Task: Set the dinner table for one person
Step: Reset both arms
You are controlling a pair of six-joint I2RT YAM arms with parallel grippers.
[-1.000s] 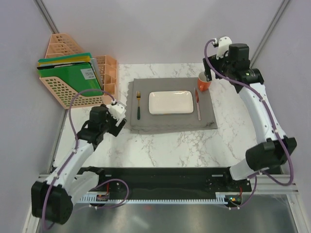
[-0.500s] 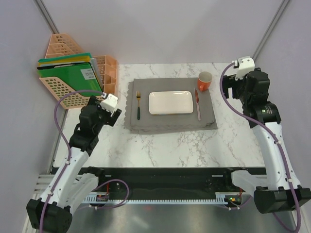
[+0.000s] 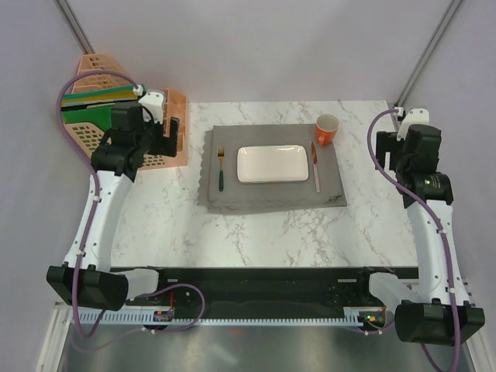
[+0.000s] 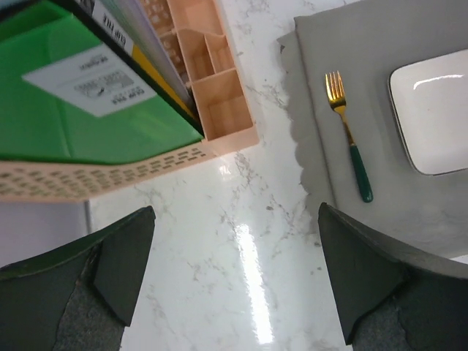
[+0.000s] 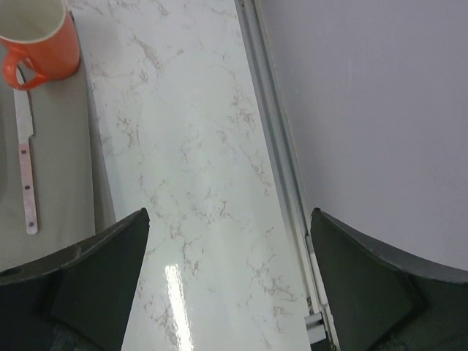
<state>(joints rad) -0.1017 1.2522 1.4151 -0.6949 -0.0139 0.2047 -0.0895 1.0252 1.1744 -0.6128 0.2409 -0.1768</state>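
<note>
The white marble dinner table [image 3: 256,232] carries a grey scallop-edged placemat [image 3: 271,194]. On the mat lie a white rectangular plate [image 3: 272,163], a gold fork with a green handle [image 3: 221,168] to its left, and a knife [image 3: 316,167] to its right. An orange mug [image 3: 327,129] stands at the mat's far right corner. My left gripper [image 3: 172,133] is open and empty, high above the table's left edge; the fork [image 4: 349,136] and plate [image 4: 435,117] show in its view. My right gripper [image 3: 385,145] is open and empty above the right edge; the mug [image 5: 38,42] and knife [image 5: 26,170] show in its view.
A peach mesh file organizer [image 3: 101,147] with green folders [image 4: 80,102] stands at the back left, just behind my left gripper. A metal frame rail [image 5: 281,175] and a grey wall run along the table's right edge.
My left arm has risen and swung back left toward the organizer. My right arm has drawn away from the mug to the right edge; the mug stays on the mat.
</note>
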